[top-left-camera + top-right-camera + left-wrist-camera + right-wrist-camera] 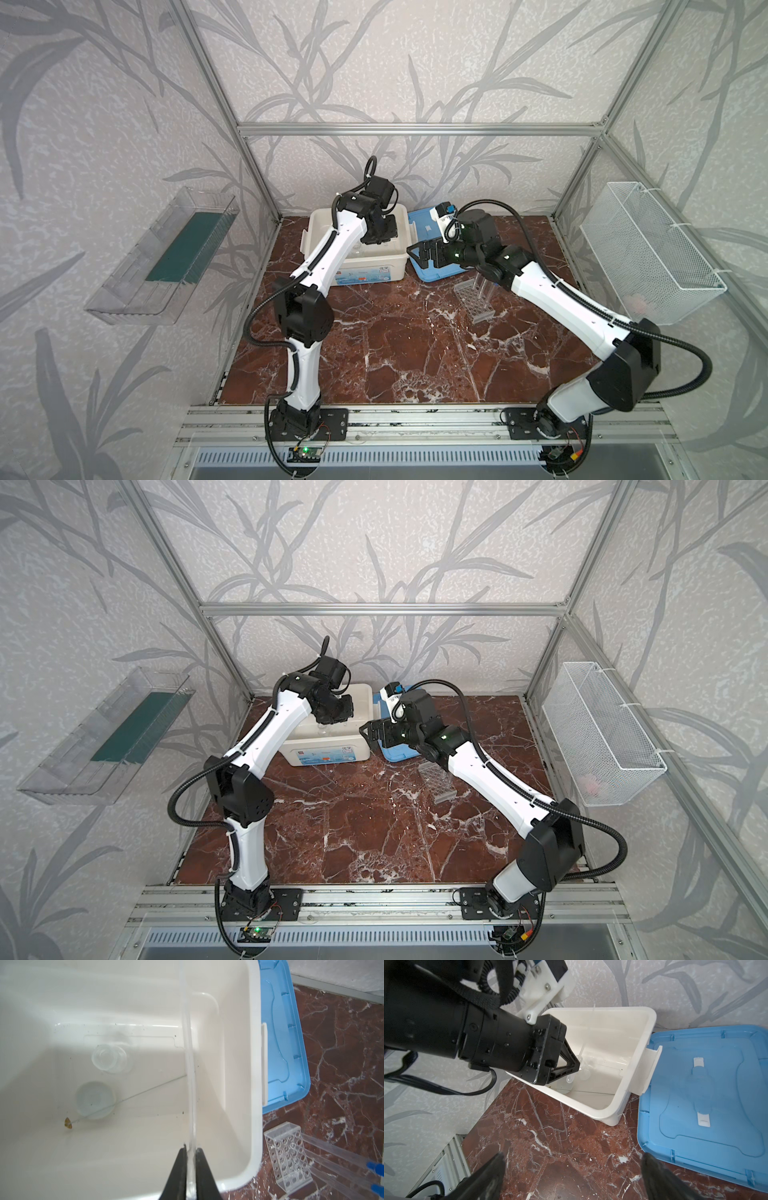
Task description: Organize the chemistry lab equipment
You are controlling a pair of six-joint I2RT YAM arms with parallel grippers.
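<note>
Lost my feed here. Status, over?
Left gripper shut on clear dropper over open white tub. Right gripper open, empty. Nothing blocks it.

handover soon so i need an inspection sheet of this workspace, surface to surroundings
surface: red-brown marbled tabletop; white tub open at the back, blue lid lying beside it
job's things: clear rack on the tabletop with blue-capped test tubes in it; glass jar, round white dish and thin rod on the tub floor
clutter: dark specks and a brown scrap in the tub
grippers: left gripper shut on a clear dropper over the tub; right gripper open, holding nothing
cables: black corrugated cables loop free, touching none of the job's things
surroundings: leaf-patterned walls, clear wall tray left, white wire basket right
</note>
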